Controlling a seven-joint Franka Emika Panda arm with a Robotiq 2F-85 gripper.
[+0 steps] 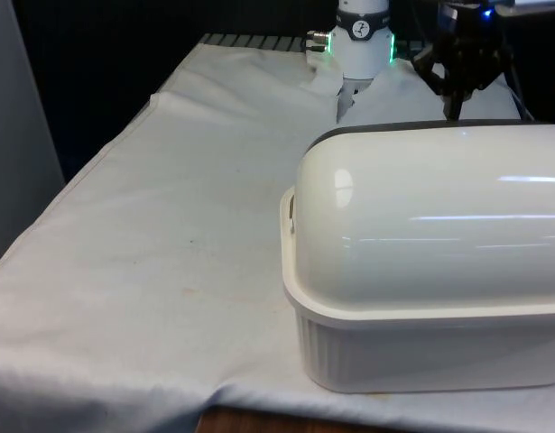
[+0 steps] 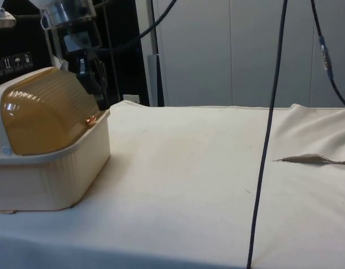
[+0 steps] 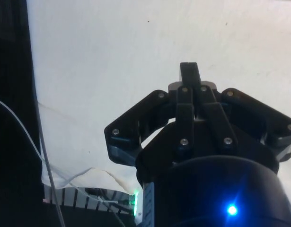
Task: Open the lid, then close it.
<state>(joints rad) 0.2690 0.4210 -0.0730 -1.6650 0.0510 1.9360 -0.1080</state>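
Bread box (image 1: 430, 271) with lid (image 1: 439, 216) down, gripper (image 1: 457, 95) just behind it, fingers (image 3: 189, 75) pressed together; best hook the lid's handle edge squarely.

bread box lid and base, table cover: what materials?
Lid: glossy plastic by the sharp light reflections; the side view shows it amber and translucent.
Base: cream ribbed plastic, duller sheen, probably moulded.
Cloth: white woven fabric, matte, with creases and small stains.
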